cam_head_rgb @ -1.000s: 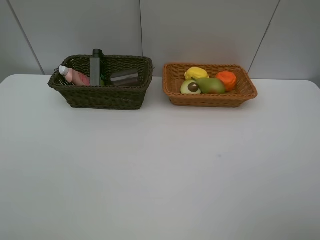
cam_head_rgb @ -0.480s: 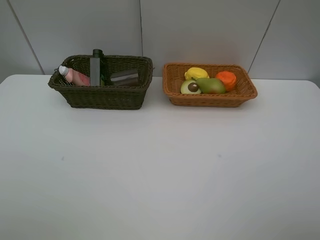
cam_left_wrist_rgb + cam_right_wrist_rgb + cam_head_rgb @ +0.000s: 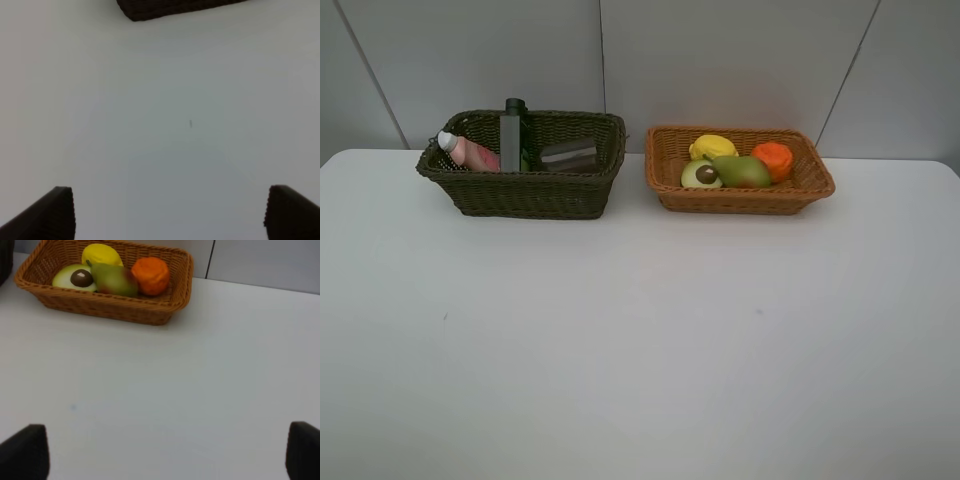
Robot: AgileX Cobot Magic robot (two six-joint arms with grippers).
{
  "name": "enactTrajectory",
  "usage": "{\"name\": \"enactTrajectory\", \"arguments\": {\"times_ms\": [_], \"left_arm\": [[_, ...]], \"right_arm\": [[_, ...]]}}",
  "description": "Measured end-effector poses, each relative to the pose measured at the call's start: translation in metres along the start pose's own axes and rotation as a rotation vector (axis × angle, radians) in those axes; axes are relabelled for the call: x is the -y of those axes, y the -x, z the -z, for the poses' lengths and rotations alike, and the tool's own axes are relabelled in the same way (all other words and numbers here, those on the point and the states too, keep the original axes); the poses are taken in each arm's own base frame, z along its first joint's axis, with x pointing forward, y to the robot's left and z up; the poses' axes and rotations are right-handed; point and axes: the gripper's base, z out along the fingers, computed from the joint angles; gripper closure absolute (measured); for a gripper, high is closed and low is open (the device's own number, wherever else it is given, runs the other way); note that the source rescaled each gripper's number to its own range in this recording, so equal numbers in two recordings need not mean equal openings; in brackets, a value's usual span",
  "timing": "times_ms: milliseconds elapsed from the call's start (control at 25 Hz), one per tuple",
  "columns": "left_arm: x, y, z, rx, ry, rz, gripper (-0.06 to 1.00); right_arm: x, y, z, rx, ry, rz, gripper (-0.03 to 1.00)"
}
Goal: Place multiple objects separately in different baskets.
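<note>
The fruit sits together in the orange-tan basket [image 3: 739, 168] at the back right of the white table [image 3: 640, 340]: a yellow lemon [image 3: 712, 146] at the rear, an orange [image 3: 773, 159] to its right, a green pear [image 3: 741, 171] with a red blush in the middle, and an avocado half [image 3: 700, 175] with its brown pit showing at the front left. Just beside it on the left stands the deeper dark basket [image 3: 524, 164]. It holds a pink bottle [image 3: 470, 152] with a white cap lying at its left end, a dark pump bottle [image 3: 511, 133] standing upright, and a dark flat-sided block with a pale stripe. I cannot make out the marker.

Nothing else lies on the table, so I judge the sorting done, fruit in one basket and household things in the other.

My left gripper [image 3: 170, 212] hangs over bare table with its fingers spread wide and nothing between them. My right gripper [image 3: 167, 452] is likewise spread and empty, looking toward the fruit basket from well away.

The next move, as I judge it, calls for no more picking, only keeping both arms clear of the baskets.
</note>
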Motion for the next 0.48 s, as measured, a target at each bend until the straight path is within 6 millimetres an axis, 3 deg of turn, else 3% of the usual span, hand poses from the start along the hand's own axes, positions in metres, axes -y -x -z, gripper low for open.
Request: {"name": "enactTrajectory", "arguments": {"times_ms": [480], "left_arm": [[0.0025, -0.003, 0.0037, 0.027, -0.042, -0.08, -0.05]], "right_arm": [[0.0, 0.0, 0.0, 0.0, 0.0, 0.0, -0.03]]}}
